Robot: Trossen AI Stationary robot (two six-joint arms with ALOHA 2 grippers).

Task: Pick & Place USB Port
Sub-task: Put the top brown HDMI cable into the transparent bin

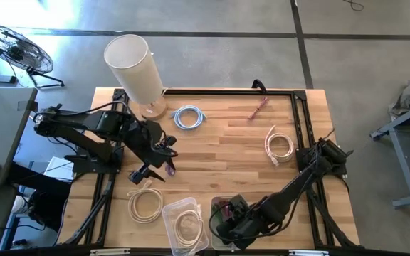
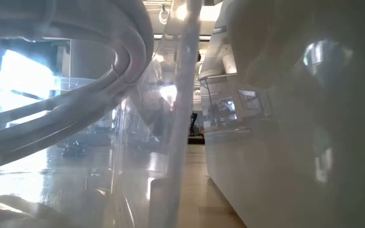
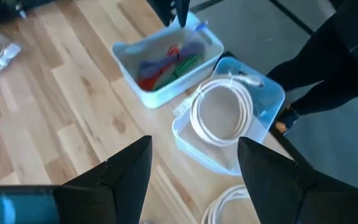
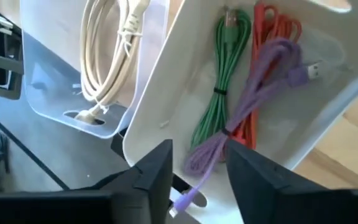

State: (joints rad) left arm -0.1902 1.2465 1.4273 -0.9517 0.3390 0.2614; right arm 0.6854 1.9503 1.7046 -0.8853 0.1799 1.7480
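Pale butcher-block tabletop (image 1: 219, 153), framed in black rail, with cable coils scattered across it.

At the lower middle of the high view the right gripper (image 4: 197, 171) hovers over the white plastic bin (image 4: 166, 93), fingers apart, the bundled purple USB cable (image 4: 253, 102) lying loose between them beside green and red bundles. Light, soft and floppy, likely slippery; best pinched at its tied middle. The left gripper (image 3: 191, 177) waits open at centre left.
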